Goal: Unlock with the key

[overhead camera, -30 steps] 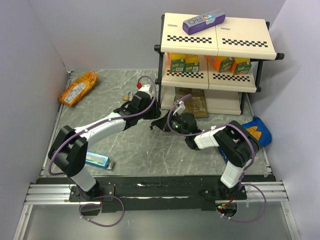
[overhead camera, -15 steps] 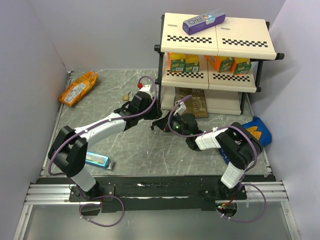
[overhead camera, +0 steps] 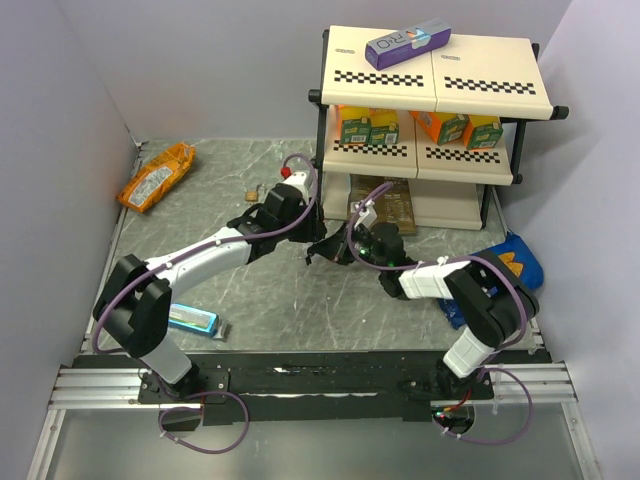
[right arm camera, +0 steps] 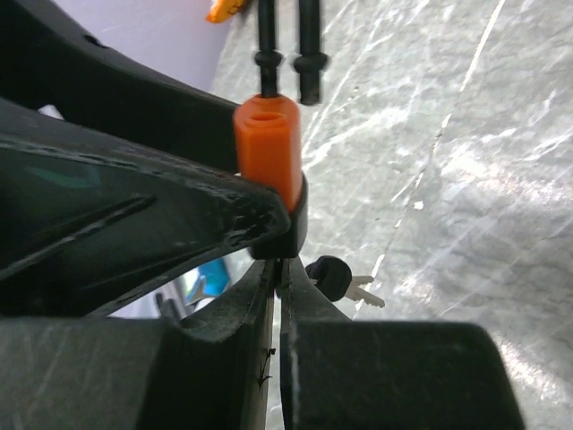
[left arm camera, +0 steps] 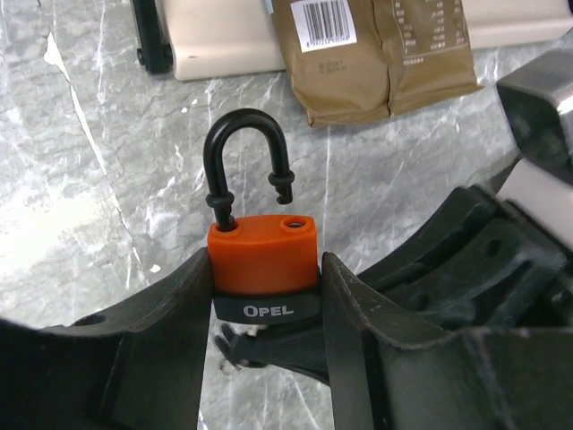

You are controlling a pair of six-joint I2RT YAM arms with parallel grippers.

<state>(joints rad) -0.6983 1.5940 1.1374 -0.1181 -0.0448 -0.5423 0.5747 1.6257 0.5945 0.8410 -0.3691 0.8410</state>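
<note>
My left gripper (left arm camera: 264, 296) is shut on the orange-red padlock (left arm camera: 264, 255) and holds it upright above the table. Its black shackle (left arm camera: 246, 152) is raised, with one end out of its hole. My right gripper (right arm camera: 283, 269) sits right under the padlock (right arm camera: 269, 143), shut on a thin key that points up into the padlock's base. A second key of the bunch, with a black head (right arm camera: 331, 276), hangs beside the fingers. In the top view the two grippers (overhead camera: 312, 240) (overhead camera: 338, 250) meet mid-table and hide the padlock.
The shelf rack (overhead camera: 430, 150) stands just behind the grippers, with a brown bag (left arm camera: 376, 54) at its foot. The brass padlock (overhead camera: 252, 192) lies behind the left arm. An orange snack bag (overhead camera: 157, 176), a blue packet (overhead camera: 192, 320) and a blue bag (overhead camera: 510, 262) lie around.
The right wrist has shifted to the right and turned. The left wrist has moved slightly toward the shelf. Both grippers stay together at the padlock.
</note>
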